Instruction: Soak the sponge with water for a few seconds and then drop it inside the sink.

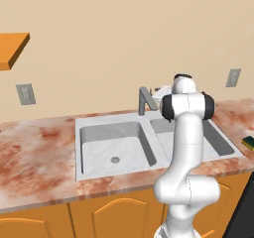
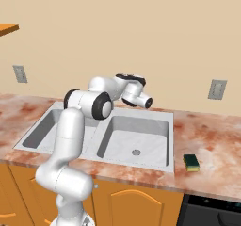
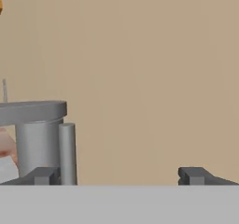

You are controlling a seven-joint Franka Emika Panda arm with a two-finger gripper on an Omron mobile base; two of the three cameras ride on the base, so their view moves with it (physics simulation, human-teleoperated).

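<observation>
Fingertips (image 3: 46, 175) seen spread wide apart, nothing held between. Gripper (image 3: 120, 175) positioned just beside faucet (image 3: 39, 139), behind sink (image 2: 172, 140). Sponge (image 2: 191, 162) seen lying on counter (image 2: 212, 140), right of sink, well apart from gripper.

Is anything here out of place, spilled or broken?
Nothing stands out. The sponge lies flat on the counter right of the sink, both basins look dry, and the faucet stands upright with no stream visible.
</observation>
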